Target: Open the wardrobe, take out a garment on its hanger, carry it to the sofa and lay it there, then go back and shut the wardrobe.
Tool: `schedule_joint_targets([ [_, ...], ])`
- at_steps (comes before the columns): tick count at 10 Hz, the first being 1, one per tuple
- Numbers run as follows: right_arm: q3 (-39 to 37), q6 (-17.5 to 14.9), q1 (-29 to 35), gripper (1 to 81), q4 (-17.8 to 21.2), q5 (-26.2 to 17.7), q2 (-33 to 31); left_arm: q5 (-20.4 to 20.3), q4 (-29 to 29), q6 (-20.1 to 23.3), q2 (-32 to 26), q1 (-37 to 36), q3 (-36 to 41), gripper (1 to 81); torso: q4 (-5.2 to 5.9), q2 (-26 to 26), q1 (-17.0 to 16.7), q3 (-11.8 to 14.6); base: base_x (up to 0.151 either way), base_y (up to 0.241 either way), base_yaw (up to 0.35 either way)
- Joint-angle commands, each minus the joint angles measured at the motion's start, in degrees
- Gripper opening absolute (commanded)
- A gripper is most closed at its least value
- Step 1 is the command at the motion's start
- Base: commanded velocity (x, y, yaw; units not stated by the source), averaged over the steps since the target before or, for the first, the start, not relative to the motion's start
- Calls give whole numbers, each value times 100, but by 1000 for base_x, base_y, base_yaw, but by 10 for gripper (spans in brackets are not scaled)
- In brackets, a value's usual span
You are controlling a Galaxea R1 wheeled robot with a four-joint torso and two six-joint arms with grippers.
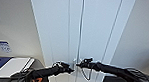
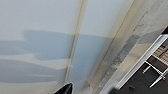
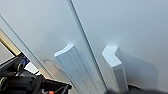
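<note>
At the lower left of the head view we see a grey desk [image 1: 37,63] with a flat white board [image 1: 12,66] lying on it, and above it a pale wall [image 1: 11,22] with two small blue-and-white signs.

Moving right, our left gripper [image 1: 69,69] reaches in from the lower left and ends just left of the seam where the two doors meet. The wardrobe [image 1: 91,25] fills the middle of the frame, white and tall, with both doors shut. Their handles [image 1: 74,61] sit low in the picture, side by side at the seam, between our two grippers. In the right wrist view they show as two slim white bars [image 3: 75,70], one on each side of the seam, their long axis running along the door's height.

Further right, our right gripper [image 1: 79,64] comes in from the lower right and its tip seems to touch or nearly touch the handles. We judge it slightly the nearer of the two, though both are close. We cannot tell whether either gripper's fingers are spread or closed.

We judge the opening step is in hand: each door would swing outward toward us, so each arm needs room to draw back. The right edge of the frame is bare pale wall.
</note>
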Motion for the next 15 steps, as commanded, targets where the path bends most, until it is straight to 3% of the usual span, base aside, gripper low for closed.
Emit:
schedule_joint_targets([
  [1,348,20,924,811,48,-23,135,-151,255,15,400,-1094,-281,811,0,0,0,0,0,0,0],
  [8,770,20,836,811,83,-14,109,-178,467,15,1025,-1235,-441,811,0,2,0,-2,0,0,0],
  [12,1646,11,651,811,197,-32,-92,-178,423,6,1017,-1103,778,811,0,2,0,-2,0,0,0],
  [15,2377,11,634,811,153,-32,-444,-178,431,6,578,-919,1842,811,0,4,7,-5,0,0,0],
])
